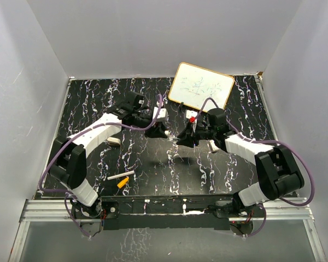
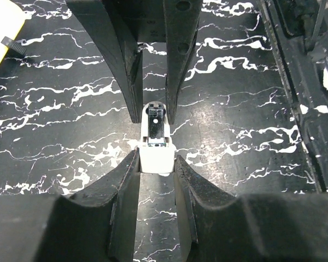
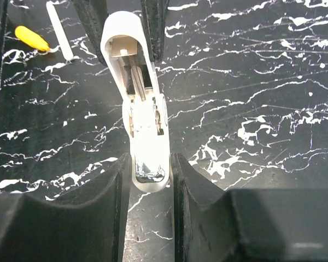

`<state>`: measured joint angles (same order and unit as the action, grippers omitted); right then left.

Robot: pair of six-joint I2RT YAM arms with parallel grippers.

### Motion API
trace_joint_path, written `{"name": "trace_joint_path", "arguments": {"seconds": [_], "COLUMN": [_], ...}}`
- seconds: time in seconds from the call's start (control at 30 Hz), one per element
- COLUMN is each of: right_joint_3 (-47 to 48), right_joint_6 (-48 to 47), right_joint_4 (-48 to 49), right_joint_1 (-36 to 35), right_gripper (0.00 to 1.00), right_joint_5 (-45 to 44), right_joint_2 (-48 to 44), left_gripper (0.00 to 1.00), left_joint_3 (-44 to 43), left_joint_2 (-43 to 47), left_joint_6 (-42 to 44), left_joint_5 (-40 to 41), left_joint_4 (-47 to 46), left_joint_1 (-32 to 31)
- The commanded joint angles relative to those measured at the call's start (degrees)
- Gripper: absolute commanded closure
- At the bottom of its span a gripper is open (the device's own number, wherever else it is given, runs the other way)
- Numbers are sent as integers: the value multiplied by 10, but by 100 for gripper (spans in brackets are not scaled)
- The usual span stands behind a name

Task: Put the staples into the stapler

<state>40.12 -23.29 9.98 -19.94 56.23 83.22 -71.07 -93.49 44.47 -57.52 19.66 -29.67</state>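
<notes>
Left claw (image 2: 156, 158) and right claw (image 3: 150, 158) both pinch the open stapler (image 3: 136, 82) above the black marbled worktop (image 1: 153, 164); white walls (image 1: 38, 65) enclose it, whiteboard (image 1: 201, 86) at one o'clock.

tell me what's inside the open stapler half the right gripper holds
A coiled spring on a rod lies in the stapler's white shell, shiny metal nearer the camera. No staples show; the end between the right gripper's fingers is covered.

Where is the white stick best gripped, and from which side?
Probably from straight above, pinching across the thin width of the stick, at the end farther from the orange piece. It lies flat, so only its long sides offer purchase, and the orange piece sits close beside it.
</notes>
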Motion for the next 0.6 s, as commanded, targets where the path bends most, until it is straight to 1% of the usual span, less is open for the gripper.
{"name": "trace_joint_path", "arguments": {"seconds": [0.0,0.1,0.3,0.4,0.57], "right_joint_3": [30,47,74,101,106], "right_joint_6": [-65,-68,-32,-25,-61], "right_joint_4": [-71,-86,-92,-133,-156], "right_joint_1": [16,16,7,0,-2], "right_gripper": [92,92,92,92,92], "right_joint_5": [-92,-113,-165,-193,-236], "right_joint_2": [29,55,96,119,128], "left_gripper": [100,100,100,100,100], "left_joint_3": [26,51,82,92,122], "left_joint_2": [2,-16,-67,-88,-104], "left_joint_6": [19,25,19,21,7], "left_joint_5": [-37,-32,-33,-33,-35], "left_joint_4": [-18,-46,-101,-118,-167], "left_joint_1": [13,12,13,13,13]}}
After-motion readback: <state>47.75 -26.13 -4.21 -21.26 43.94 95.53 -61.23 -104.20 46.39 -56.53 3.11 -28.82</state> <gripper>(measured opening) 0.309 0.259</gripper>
